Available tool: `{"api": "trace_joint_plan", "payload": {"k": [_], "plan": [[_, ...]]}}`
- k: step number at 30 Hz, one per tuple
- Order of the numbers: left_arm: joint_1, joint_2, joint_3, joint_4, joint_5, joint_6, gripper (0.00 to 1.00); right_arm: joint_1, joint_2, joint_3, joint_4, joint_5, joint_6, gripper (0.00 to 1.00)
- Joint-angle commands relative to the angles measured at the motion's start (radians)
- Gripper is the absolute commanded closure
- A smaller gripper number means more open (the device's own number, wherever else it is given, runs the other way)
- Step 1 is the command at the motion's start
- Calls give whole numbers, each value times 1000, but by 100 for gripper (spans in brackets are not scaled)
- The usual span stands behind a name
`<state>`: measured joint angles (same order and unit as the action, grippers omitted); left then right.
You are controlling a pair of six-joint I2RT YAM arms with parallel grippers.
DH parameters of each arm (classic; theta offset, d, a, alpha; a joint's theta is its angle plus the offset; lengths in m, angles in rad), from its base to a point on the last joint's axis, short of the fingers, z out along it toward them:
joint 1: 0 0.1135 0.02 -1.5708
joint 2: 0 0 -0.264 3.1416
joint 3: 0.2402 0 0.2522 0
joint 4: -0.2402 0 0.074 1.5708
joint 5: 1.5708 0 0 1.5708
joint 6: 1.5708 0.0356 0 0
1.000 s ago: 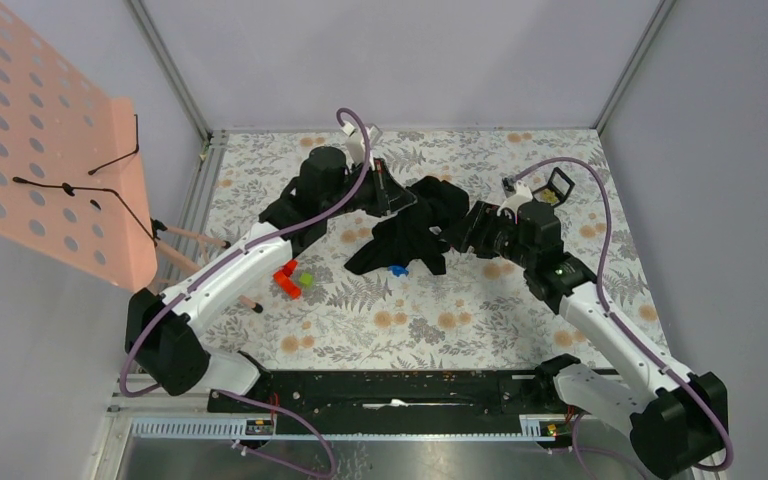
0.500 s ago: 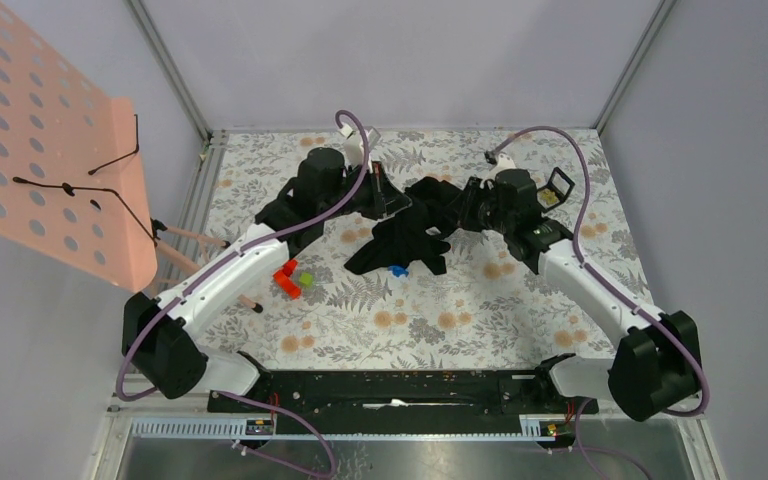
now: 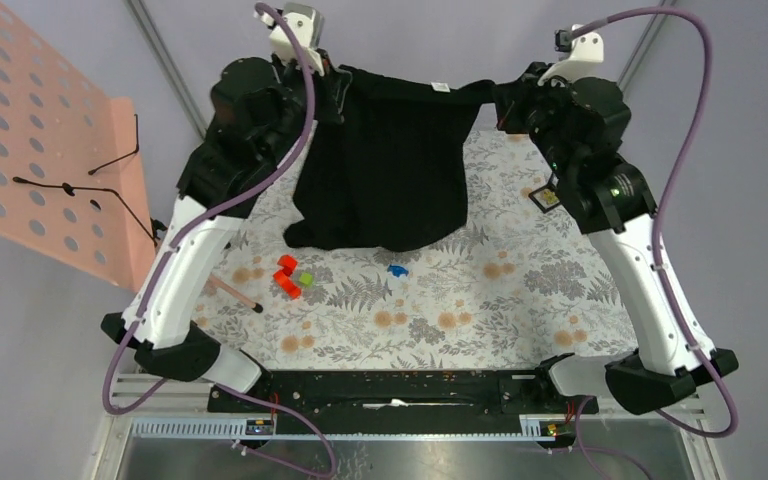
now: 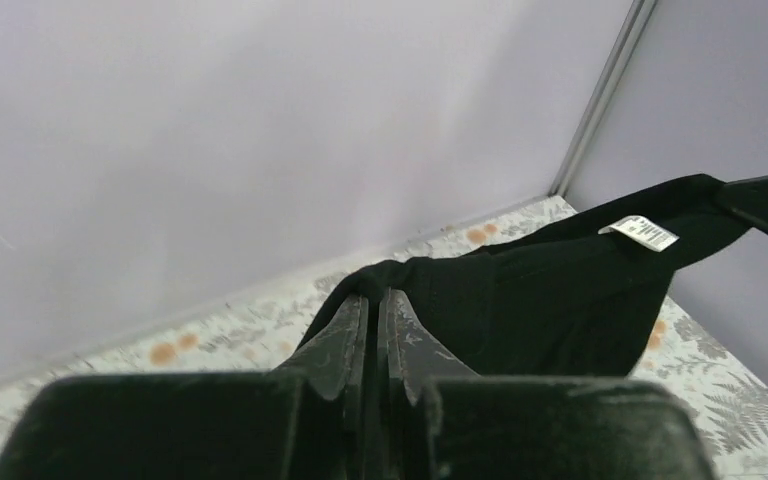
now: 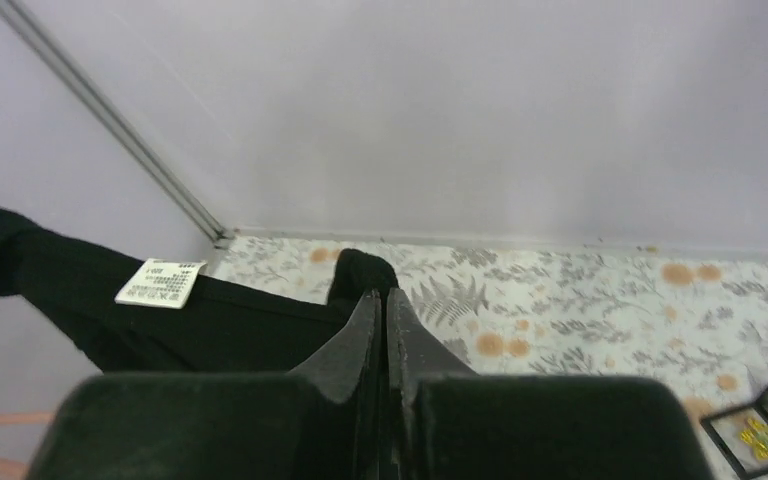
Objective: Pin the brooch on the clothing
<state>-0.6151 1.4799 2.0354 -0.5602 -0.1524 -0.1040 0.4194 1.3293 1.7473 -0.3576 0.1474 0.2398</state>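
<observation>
1. The clothing hangs in the air above the table, stretched by its upper edge between the two tools. Its lower hem comes down near the table. Only plain black cloth and a white label at the neck show, and no print is visible in these views.
2. The cloth looks light, soft and limp. The upper edge sags a little in the middle and the body falls in loose folds. I judge that it keeps no shape by itself, so the shoulders, where the cloth is thicker, are the good places to hold it.
3. The left tool is closed narrow on a bunch of black cloth at one shoulder. The right tool is closed in the same way on the other shoulder.
4. The brooch lies in a small black box on the table, near the right arm and well apart from the shirt. It is tiny and hard, and probably slippery. I would take it gently by the sides of the leaf, not by the pin.
5. For pinning, the cloth probably has to lie flat on the table, because hanging cloth gives way under a push.
6. The red and green blocks and a blue piece lie on the table near the hem.
</observation>
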Motion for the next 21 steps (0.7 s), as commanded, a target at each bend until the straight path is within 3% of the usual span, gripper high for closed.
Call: {"api": "trace_joint_plan", "payload": {"k": [1, 4, 6, 9, 12, 14, 17, 18, 19, 21], "plan": [[18, -32, 61, -11, -105, 232, 100, 1, -56, -2, -60, 82, -57, 100], [18, -145, -117, 27, -81, 225, 100, 2, -196, -232, -8, 59, -1, 100], [18, -235, -275, 36, -36, 123, 100, 1, -298, -404, 23, 52, 65, 100], [16, -380, -582, 85, 97, -79, 100, 1, -439, -655, 17, -13, 173, 100], [10, -505, -954, 251, 322, -261, 99, 1, -551, -886, -8, -124, 287, 100], [1, -532, -1125, 317, 413, -343, 96, 1, -603, -1022, -22, -182, 352, 100], [-24, -481, -1226, 255, 452, -370, 93, 2, -654, -1188, -41, -226, 422, 100], [-34, -461, -1240, 221, 454, -360, 91, 1, -663, -1217, -48, -228, 439, 97], [-46, -443, -1250, 194, 451, -353, 87, 1, -672, -1239, -53, -230, 454, 88], [-67, -426, -1263, 162, 449, -340, 67, 2, -688, -1261, -66, -225, 463, 60]]}}
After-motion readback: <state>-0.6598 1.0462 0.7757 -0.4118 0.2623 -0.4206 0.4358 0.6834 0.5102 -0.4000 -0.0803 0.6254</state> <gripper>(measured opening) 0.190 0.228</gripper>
